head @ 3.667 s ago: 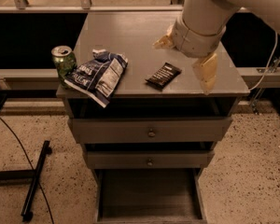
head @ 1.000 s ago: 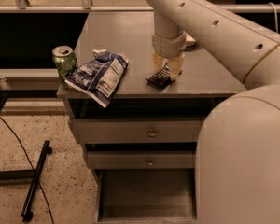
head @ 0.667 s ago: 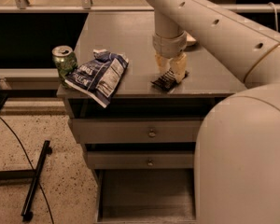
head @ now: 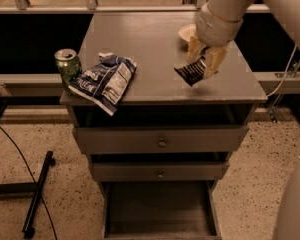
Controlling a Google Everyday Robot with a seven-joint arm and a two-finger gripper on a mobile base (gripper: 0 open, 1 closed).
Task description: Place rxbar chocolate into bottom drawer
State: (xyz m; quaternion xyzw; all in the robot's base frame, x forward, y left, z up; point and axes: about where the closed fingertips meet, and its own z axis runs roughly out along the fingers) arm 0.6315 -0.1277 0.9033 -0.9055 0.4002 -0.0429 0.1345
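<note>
Here the fingers point(head: 215, 61) pinch the rxbar chocolate point(head: 190, 74) over the cabinet top point(head: 150, 49); the bottom drawer point(head: 157, 209) stands open.

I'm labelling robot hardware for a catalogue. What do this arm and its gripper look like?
The arm is smooth, rounded and off-white, with a cuff-like band at the wrist. The gripper, over the cabinet top, has two stubby tan fingers.

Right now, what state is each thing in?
Bar: held, tilted, off the cabinet top.
Pincer: shut on the bar, over the top's right side.
Bottom drawer: open.
Middle drawer: shut.
Top drawer: shut.
Can: upright.
Chip bag: lying crumpled.
</note>
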